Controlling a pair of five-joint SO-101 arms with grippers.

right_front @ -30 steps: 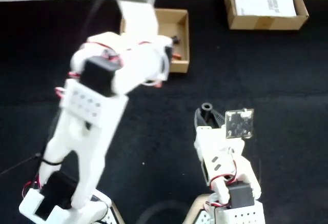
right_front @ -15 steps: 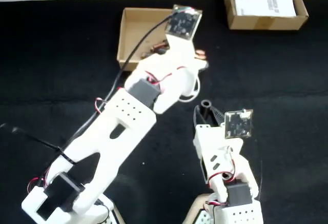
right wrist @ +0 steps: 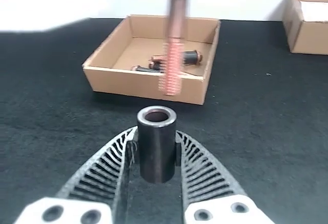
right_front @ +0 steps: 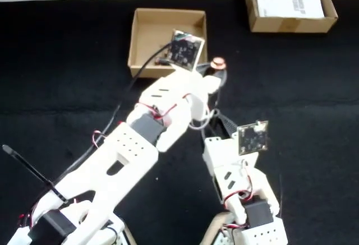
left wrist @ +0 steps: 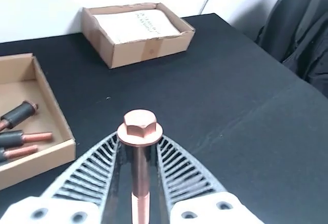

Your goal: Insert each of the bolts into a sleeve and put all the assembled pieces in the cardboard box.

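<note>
Left gripper is clamped down narrow on a copper bolt. The shank is pinched between the ribbed fingers and the hex head is left poking out past the tips. Close by and lower down, the right gripper is closed snug around a black sleeve, which is held upright with its open bore facing up. In the right wrist view the bolt is seen hanging threaded end down, above the sleeve's mouth and a touch beyond it, so the two are apart and nothing is inserted yet. Just past both grippers the cardboard box is found sitting on the black table. A few assembled pieces are lying flat inside it, toward the wall nearest the grippers. Farther out, well beyond the left gripper and off to the right arm's side, a second box is parked at the back edge of the table with a printed sheet laid in it.
</note>
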